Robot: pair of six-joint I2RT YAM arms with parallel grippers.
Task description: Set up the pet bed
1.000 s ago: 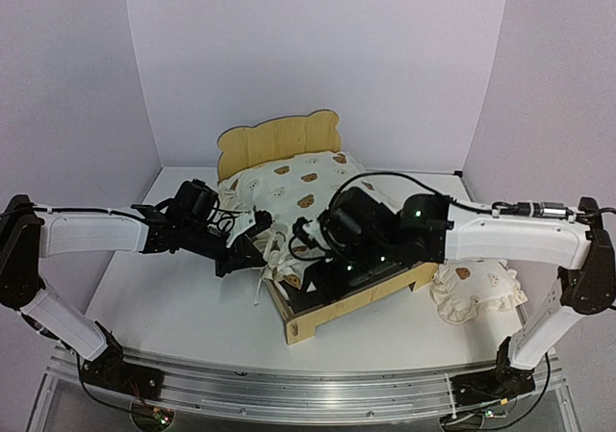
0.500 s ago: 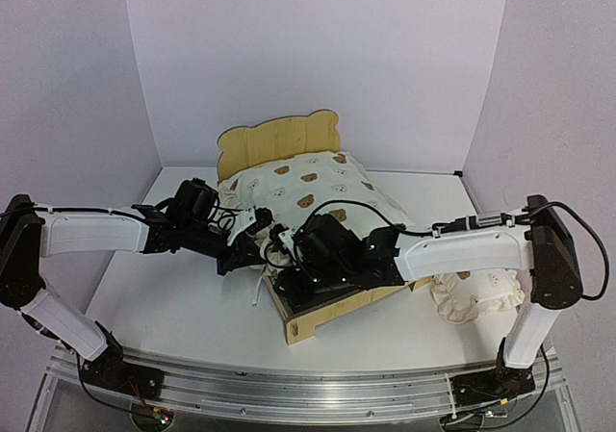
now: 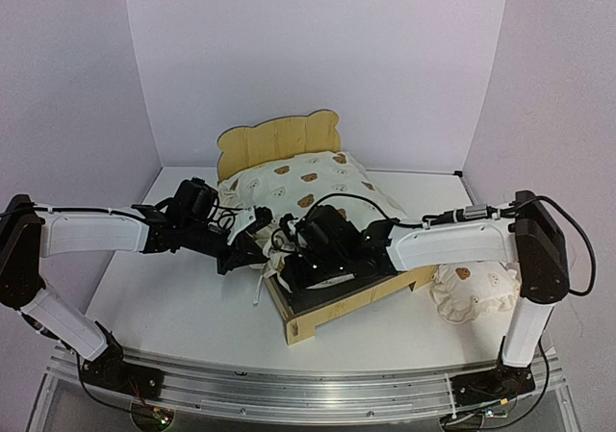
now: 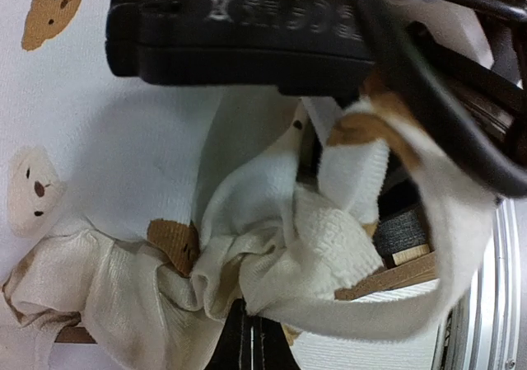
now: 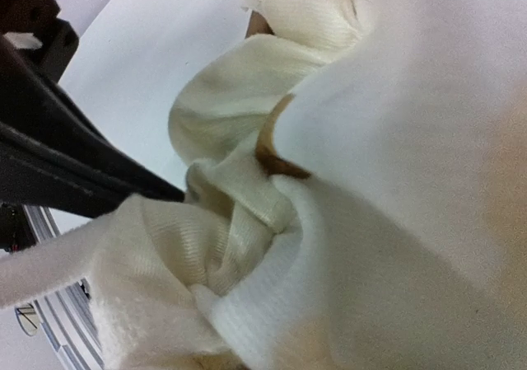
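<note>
Table edge: the pet bed (image 3: 310, 328) sits mid-table (image 3: 183, 307), skewed, with its plywood foot corner nearest me.
Left gripper (image 3: 252, 246): jaws clamped flat on a gathered bunch of the cushion's (image 3: 308, 184) near-left corner, just off the bed's left side.
Right gripper (image 3: 286, 242): reaches across the foot of the bed from the right and is closed tight beside the left one. Cloth fills its camera, so I cannot tell whether it has any pinched.
Tie (image 3: 258, 292): dangles from that corner down toward the table.
Pillow (image 3: 476, 292): lies on the table right of the bed, apart from both arms.
Far end: the cushion is spread fairly flat up to the bear-eared headboard (image 3: 277, 141).
Step in hand: spreading the cushion over the frame, I judge — its near end is rucked up and short of the foot.
Next move: calls for drawing that corner nearer and flat — gently, or the light frame slides along with it.
</note>
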